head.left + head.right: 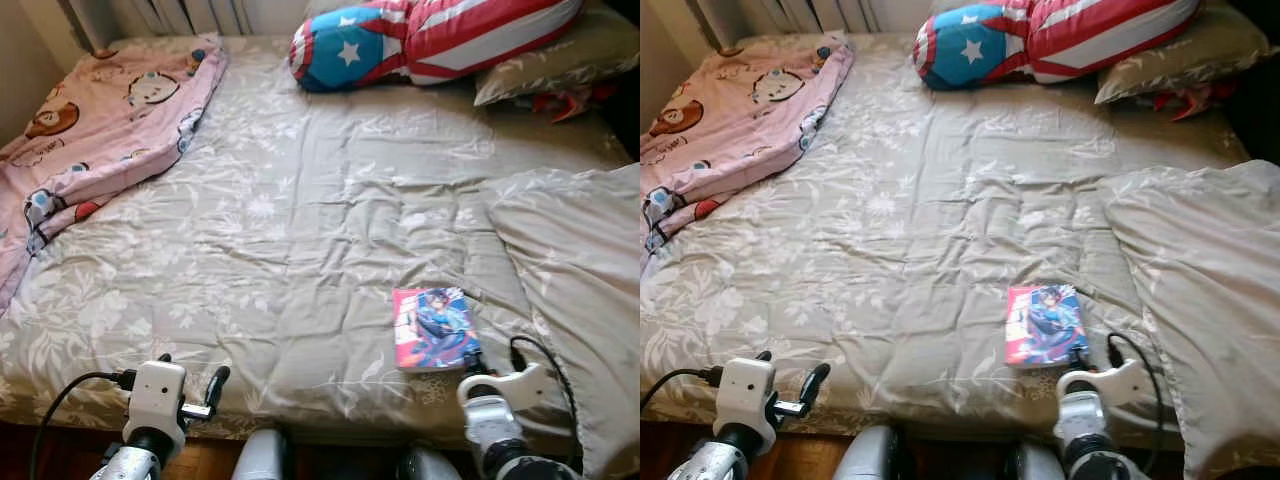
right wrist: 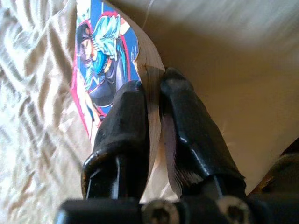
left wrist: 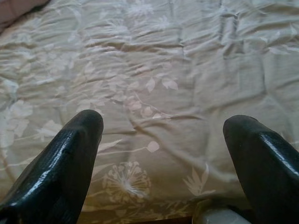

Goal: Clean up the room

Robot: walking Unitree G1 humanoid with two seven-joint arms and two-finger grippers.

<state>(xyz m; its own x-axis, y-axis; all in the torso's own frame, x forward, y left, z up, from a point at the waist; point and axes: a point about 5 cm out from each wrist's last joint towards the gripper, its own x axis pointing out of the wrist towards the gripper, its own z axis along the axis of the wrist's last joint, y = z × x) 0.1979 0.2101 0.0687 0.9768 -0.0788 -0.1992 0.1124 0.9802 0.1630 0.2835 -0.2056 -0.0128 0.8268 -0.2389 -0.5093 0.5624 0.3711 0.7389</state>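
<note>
Left side: a pink blanket printed with cartoon bears (image 1: 95, 110) lies bunched along the left edge of the bed, over a grey-beige floral quilt (image 1: 300, 200) that covers the mattress. The left gripper (image 3: 161, 154) hangs at the near left edge of the bed, above the quilt; its two black fingers (image 3: 65, 163) are spread wide apart with nothing between them.

Centre: at the head of the bed lies a bolster cushion in red and white stripes with a blue, white-starred end (image 1: 420, 35), beside a grey floral pillow (image 1: 570, 55).

Right side: a thin paperback comic book with a pink and blue illustrated cover (image 1: 433, 327) is held up off the quilt near the bed's front edge. The right gripper (image 2: 154, 100) is at the book's right edge, by its near corner; its fingers are closed on that edge, with the page block pinched between them. A folded-back grey floral duvet (image 1: 580, 270) lies just right of the book
</note>
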